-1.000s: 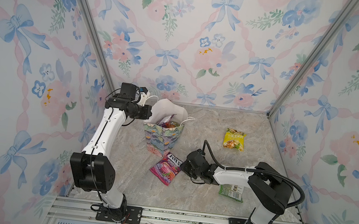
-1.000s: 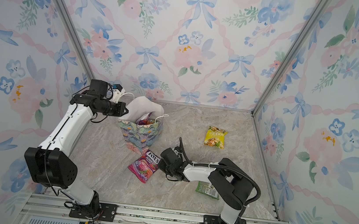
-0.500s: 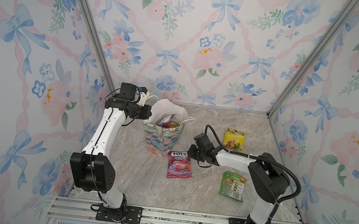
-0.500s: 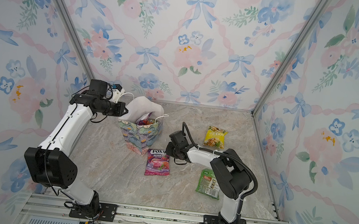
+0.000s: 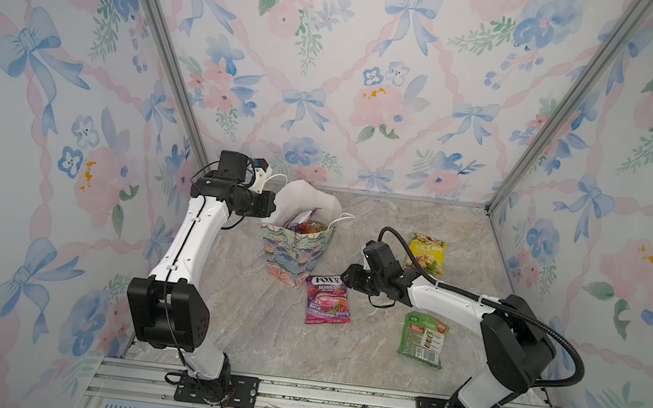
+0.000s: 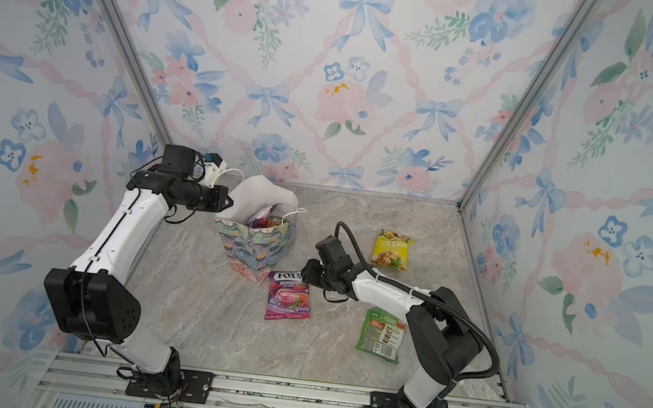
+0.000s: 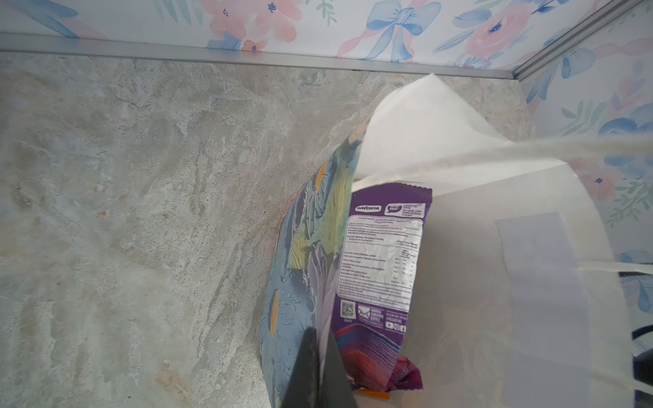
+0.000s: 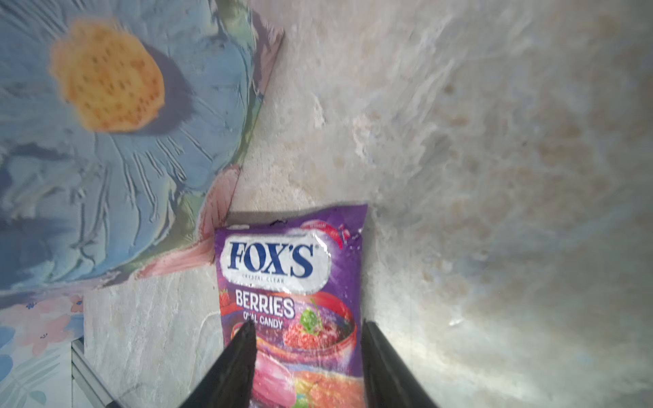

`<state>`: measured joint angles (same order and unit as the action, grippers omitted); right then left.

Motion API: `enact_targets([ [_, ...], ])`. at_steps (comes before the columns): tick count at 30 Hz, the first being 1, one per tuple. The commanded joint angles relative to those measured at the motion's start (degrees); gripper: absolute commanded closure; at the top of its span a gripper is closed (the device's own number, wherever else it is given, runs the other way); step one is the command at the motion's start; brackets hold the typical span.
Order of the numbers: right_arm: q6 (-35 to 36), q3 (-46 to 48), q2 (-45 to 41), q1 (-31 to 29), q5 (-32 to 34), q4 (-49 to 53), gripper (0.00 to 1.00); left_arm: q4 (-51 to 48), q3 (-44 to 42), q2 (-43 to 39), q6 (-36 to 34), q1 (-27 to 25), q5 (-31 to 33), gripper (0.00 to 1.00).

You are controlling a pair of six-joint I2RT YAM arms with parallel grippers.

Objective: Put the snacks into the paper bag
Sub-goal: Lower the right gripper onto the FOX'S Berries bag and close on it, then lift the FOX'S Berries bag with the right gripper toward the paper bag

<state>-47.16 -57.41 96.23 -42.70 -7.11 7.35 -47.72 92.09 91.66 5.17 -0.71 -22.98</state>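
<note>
FOX'S Berries packet (image 5: 328,300) on marble (image 5: 362,355) at the paper bag's (image 5: 296,252) foot, right gripper (image 8: 308,325) above it, jaws half-parted and empty: pick-up step, needing descent, pinch, then lift into the mouth, rim clamped in left gripper's (image 5: 271,207) shut jaws.

White links and black boxy joints on both arms. Thin black cables (image 5: 186,239) run along the left arm (image 5: 204,237); a ribbed black hose (image 5: 580,364) loops off the right arm (image 5: 443,300).
</note>
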Motion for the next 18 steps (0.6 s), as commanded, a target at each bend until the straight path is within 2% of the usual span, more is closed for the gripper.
enact_targets([
  [1, -2.9, 2.8, -1.0, -2.7, -0.9, 0.4, 0.47, -1.5, -1.0, -0.1, -0.6, 0.4, 0.4, 1.00],
  [13, -6.9, 6.0, 4.0, -6.1, -0.3, -5.5, 0.46, -1.5, -0.9, -0.3, -0.6, 0.4, -0.1, 1.00],
  [18, -7.5, 6.3, 4.6, -6.0, 0.0, -6.9, 0.65, -1.5, -0.9, -0.4, -0.5, 0.4, -0.3, 1.00],
])
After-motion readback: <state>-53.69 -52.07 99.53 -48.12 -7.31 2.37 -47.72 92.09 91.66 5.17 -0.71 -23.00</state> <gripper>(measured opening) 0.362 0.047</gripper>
